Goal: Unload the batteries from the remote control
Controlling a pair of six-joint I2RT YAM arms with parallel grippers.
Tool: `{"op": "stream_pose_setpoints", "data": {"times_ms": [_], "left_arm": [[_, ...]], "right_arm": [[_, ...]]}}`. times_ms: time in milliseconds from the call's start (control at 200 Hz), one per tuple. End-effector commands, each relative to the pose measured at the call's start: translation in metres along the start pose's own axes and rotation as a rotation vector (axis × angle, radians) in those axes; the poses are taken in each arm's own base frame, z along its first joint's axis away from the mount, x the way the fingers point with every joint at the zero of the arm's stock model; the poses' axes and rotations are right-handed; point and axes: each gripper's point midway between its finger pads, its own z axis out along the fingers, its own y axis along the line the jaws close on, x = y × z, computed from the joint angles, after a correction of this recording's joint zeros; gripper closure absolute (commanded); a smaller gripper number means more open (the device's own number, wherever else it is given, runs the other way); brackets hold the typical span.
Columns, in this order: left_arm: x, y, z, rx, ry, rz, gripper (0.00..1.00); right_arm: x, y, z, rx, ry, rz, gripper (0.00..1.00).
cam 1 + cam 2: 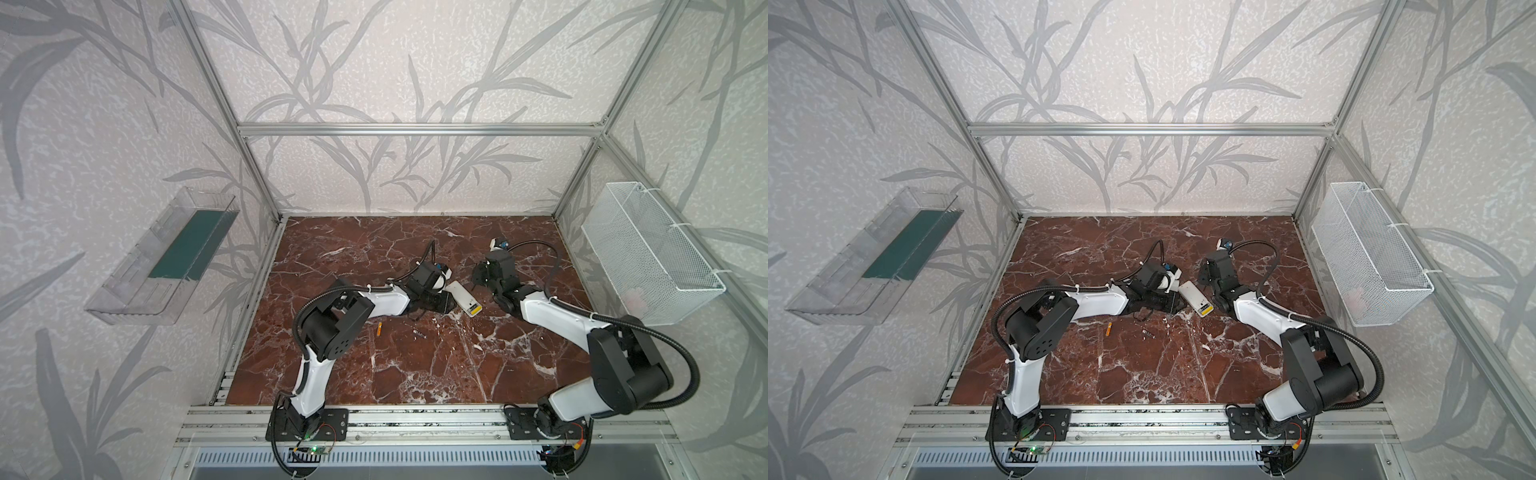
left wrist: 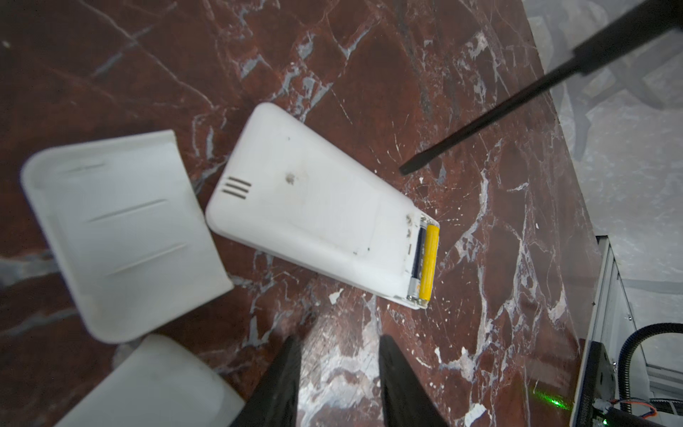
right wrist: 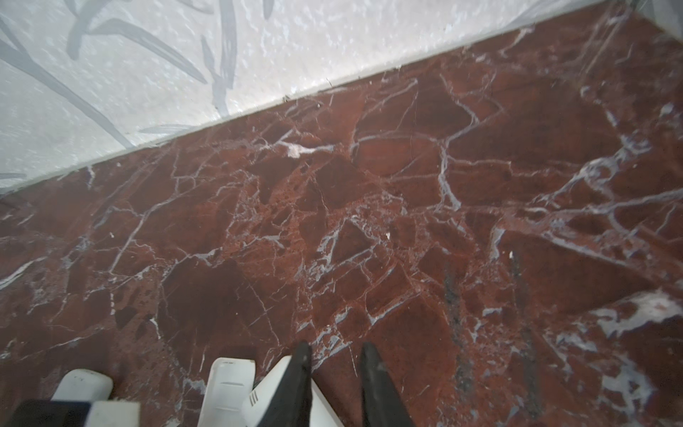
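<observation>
Red-brown marble tabletop [image 1: 415,374], white-veined, fills the lower middle of both top views. Clear plastic bin [image 1: 124,299] hangs on the wall at the left of frame, with a dark green panel [image 1: 191,245] in it. White wire basket [image 1: 623,257] hangs on the wall at the right. I make out something pale pink [image 1: 633,297] in its lower left part, too blurred to name. Aluminium frame [image 1: 419,129] crosses the back and runs down the corners, with leaf-patterned wallpaper [image 1: 374,62] behind it. Slotted metal strip [image 1: 415,459] runs along the bottom edge. Left wrist view: a loose white cover [image 2: 122,229], ribbed, lies flat on the marble. Another white piece [image 2: 155,384] sits just beside it, and I can't identify it.
</observation>
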Motion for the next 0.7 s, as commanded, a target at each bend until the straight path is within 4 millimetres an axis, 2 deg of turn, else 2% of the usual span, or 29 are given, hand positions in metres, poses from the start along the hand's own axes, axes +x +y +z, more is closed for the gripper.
{"op": "stream_pose_setpoints", "data": {"times_ms": [0,175,330,585,696], "left_arm": [[-0.015,-0.009,0.003,0.053,-0.04,-0.068,0.61],[-0.014,-0.001,0.014,0.039,-0.033,-0.126,0.61],[-0.015,0.001,0.019,0.033,-0.023,-0.141,0.58],[-0.016,0.003,0.024,0.017,-0.011,-0.141,0.56],[-0.018,0.002,0.024,0.014,-0.006,-0.131,0.56]], "right_arm": [[-0.004,-0.006,-0.012,0.008,-0.001,-0.058,1.0],[0.005,-0.031,-0.005,0.045,0.066,-0.049,1.0],[0.018,-0.043,-0.002,0.079,0.103,-0.074,1.0],[0.052,-0.038,0.009,0.017,0.217,-0.004,1.0],[0.061,-0.036,0.009,0.004,0.242,0.012,1.0]]}}
